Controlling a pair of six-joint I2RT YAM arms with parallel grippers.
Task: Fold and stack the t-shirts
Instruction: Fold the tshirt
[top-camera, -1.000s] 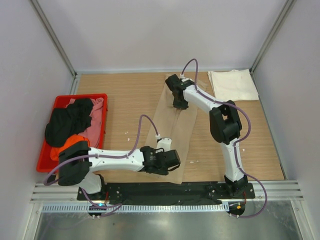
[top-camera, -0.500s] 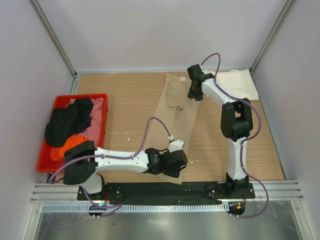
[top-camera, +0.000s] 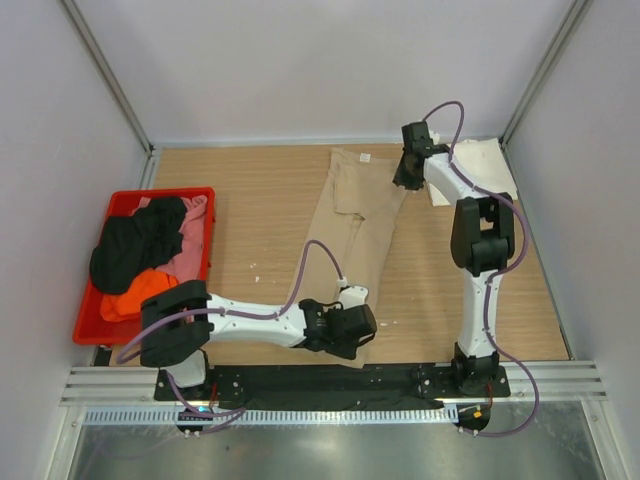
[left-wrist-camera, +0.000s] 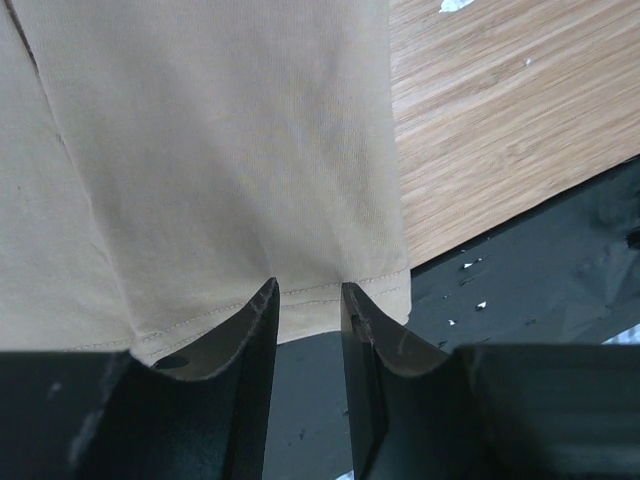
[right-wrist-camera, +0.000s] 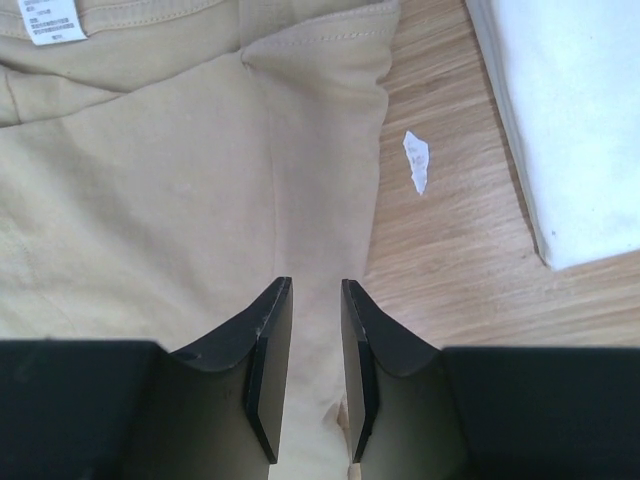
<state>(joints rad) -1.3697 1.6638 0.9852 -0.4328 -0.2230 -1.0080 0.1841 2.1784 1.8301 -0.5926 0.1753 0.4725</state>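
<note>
Overhead view facing down, both wrist views close above tan trousers (top-camera: 352, 225)
</note>
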